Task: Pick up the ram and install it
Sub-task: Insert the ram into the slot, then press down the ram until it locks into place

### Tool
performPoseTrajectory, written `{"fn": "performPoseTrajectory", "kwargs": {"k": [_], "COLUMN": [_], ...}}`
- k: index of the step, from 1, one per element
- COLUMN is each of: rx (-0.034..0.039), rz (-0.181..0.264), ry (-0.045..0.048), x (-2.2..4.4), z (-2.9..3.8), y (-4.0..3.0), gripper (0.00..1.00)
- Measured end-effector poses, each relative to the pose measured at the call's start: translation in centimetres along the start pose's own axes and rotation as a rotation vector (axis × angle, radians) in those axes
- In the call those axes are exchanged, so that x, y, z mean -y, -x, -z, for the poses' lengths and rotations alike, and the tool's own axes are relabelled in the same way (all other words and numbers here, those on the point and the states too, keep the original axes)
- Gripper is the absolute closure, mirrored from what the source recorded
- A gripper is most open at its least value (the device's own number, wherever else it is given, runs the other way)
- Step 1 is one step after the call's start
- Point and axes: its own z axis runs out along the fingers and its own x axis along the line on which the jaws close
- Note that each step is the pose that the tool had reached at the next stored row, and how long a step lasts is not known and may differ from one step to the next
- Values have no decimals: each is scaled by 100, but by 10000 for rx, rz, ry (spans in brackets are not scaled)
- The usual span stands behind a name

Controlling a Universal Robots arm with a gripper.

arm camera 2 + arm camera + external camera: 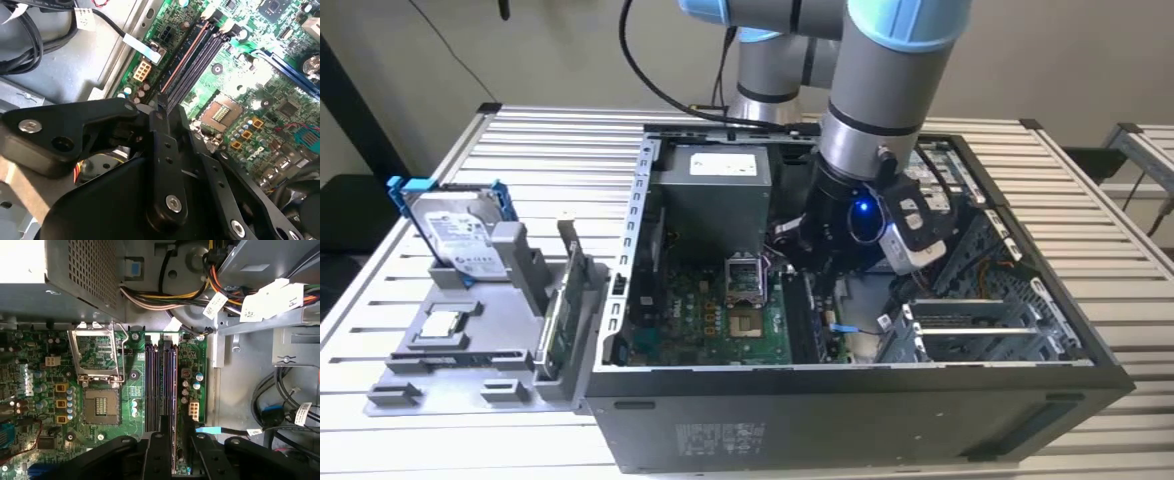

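Gripper (165, 450) fingers are closing on the ram (173, 390) edgewise, directly over the slots (152, 382) on the motherboard (100, 390); its long axis runs parallel to them.

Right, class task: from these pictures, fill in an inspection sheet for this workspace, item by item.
Surface: slatted metal table carrying an open computer case.
Job's things: ram, not yet held, cannot tell whether it is seated; memory slots on the green motherboard.
Clutter: hard drive in blue frame and an upright green circuit card, both on a grey fixture beside the case.
Gripper: gripper inside the case, right over the memory slots.
Cables: black cable along the arm; coloured wire bundle in the case.
Surroundings: plain wall; another slatted table at the exterior view's right.
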Motion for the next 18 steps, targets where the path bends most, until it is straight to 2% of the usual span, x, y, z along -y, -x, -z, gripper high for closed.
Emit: {"fn": "performPoseTrajectory", "kwargs": {"k": [2, 3, 7, 18], "rx": [0, 0, -1, 63], "rz": [-1, -1, 30, 1992], "ry": [6, 9, 15, -3], "x": [0, 0, 0, 0], "z": [0, 0, 1, -6], "y": [0, 0, 0, 0], "gripper": [86, 89, 89, 89]}}
